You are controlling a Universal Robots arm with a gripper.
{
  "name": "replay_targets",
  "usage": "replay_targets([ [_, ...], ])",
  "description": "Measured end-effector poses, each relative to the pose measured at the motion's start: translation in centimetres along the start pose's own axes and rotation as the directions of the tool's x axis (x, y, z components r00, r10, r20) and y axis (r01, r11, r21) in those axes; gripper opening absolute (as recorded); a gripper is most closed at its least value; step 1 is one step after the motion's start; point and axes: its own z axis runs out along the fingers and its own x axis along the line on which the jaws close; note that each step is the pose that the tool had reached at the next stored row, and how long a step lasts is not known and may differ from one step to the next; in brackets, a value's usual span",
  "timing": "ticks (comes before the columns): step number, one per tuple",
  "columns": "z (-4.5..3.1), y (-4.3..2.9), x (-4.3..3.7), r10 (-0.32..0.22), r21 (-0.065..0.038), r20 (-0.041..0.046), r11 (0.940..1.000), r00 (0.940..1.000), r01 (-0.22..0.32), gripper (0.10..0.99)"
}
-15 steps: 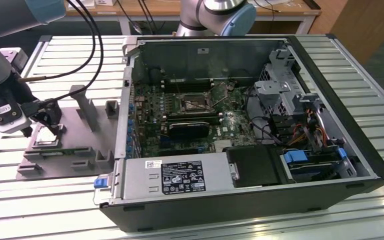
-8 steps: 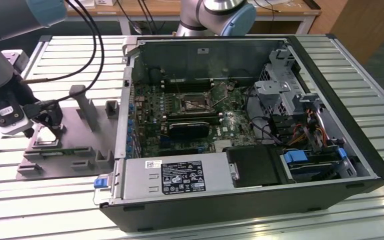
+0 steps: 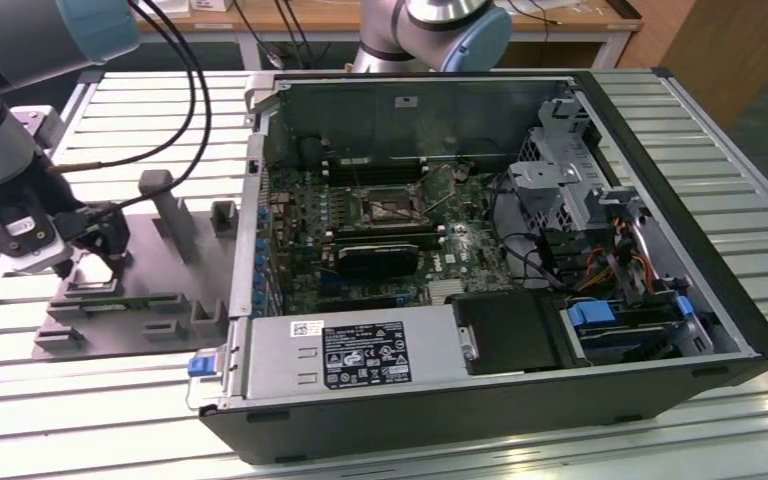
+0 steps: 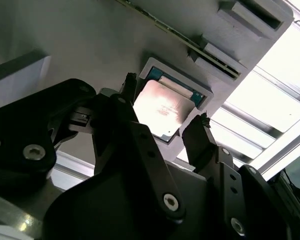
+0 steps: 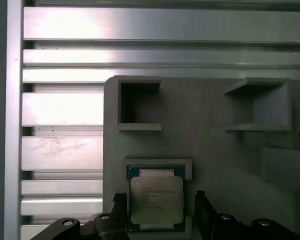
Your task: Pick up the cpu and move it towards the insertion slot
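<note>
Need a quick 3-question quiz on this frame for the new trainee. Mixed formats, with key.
1. True or false: the cpu is seated in the insertion slot.
2. How do the fingers of the gripper stand? A) shut on the cpu B) apart, one on each side of the cpu C) apart over the insertion slot
3. Short answer: in the exterior view, on which side of the computer case is the gripper?

Key
1. False: it lies in its grey holder, outside the case.
2. B
3. The exterior view's left.
</note>
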Motion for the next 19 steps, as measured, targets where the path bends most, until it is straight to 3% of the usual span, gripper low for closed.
replay_targets([
  [19,0.89,0.23,0.14,0.000,-0.001,0.0001,1.0000,1.0000,0.000,0.647],
])
